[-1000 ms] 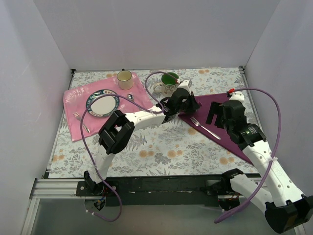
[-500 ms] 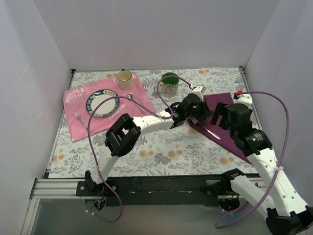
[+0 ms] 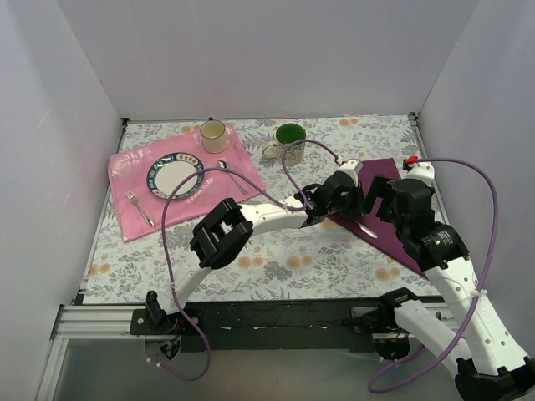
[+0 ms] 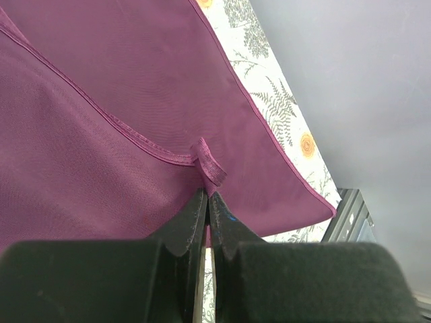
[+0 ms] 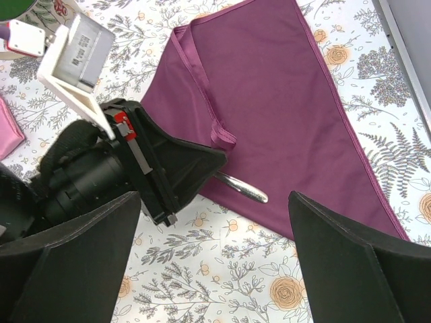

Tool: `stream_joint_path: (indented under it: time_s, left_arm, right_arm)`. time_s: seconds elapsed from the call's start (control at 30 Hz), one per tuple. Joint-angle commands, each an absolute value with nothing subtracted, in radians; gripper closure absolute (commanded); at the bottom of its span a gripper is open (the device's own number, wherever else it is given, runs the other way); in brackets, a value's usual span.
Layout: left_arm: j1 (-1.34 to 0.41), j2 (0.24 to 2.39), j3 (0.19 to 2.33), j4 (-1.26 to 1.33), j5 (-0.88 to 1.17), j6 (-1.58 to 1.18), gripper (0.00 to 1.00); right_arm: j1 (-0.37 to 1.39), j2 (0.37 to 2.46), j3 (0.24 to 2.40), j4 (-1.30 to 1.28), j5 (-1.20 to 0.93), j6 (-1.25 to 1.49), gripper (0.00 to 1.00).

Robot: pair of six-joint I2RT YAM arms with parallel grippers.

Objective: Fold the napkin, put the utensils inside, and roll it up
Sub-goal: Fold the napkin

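Observation:
The dark purple napkin (image 3: 380,174) lies at the right of the table, with one corner lifted and drawn over itself. My left gripper (image 3: 349,205) is shut on that corner's hem (image 4: 207,168), and its black fingers (image 4: 195,215) meet on the cloth. A silver utensil handle (image 5: 244,188) sticks out from under the raised fold; its head is hidden. My right gripper (image 5: 214,202) hangs open high above the table and holds nothing. It sits close beside the left one (image 3: 378,205). A spoon (image 3: 227,167) lies on the pink mat, partly behind a cable.
A light pink mat (image 3: 134,171) at the back left carries a plate (image 3: 175,176), a small fork (image 3: 138,207) and a cream mug (image 3: 213,134). A green mug (image 3: 291,136) stands behind the left gripper. White walls enclose the floral tablecloth (image 3: 276,259).
My left gripper has carried the napkin corner rightward, over the fork, which now shows only its handle. The right gripper has shifted slightly right and stayed open.

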State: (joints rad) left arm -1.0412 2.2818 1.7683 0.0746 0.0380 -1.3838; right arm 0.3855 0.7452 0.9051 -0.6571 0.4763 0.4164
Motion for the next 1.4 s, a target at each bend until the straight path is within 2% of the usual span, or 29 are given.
stream_joint_path:
  time_s: [0.0,0.83,1.1,1.13,1.23,1.27,1.37]
  left_arm:
    - [-1.055,2.295,1.828,0.069,0.046,-1.381,1.0]
    - [-1.095,2.352,1.787,0.071,0.089,-1.373,0.99]
    - [-1.1,2.356,1.766,0.074,0.095,-1.374,0.96]
    - [-1.1,2.353,1.766,0.075,0.092,-1.37,0.94]
    - [-1.1,2.336,1.781,0.055,0.091,-1.353,0.71]
    - [-1.1,2.329,1.804,0.031,0.089,-1.35,0.55]
    - [-1.091,2.284,1.83,-0.027,0.123,-1.351,0.45]
  right_arm:
    - [0.383,0.729,0.917,-0.655,0.5,0.428,0.01]
    - [0.382,0.752,0.91,-0.661,0.508,0.442,0.01]
    - [0.383,0.752,0.899,-0.657,0.5,0.448,0.01]
    - [0.382,0.755,0.897,-0.655,0.499,0.448,0.01]
    - [0.382,0.773,0.893,-0.658,0.497,0.46,0.01]
    - [0.382,0.785,0.894,-0.675,0.5,0.469,0.01]
    - [0.374,0.862,0.925,-0.696,0.508,0.483,0.01]
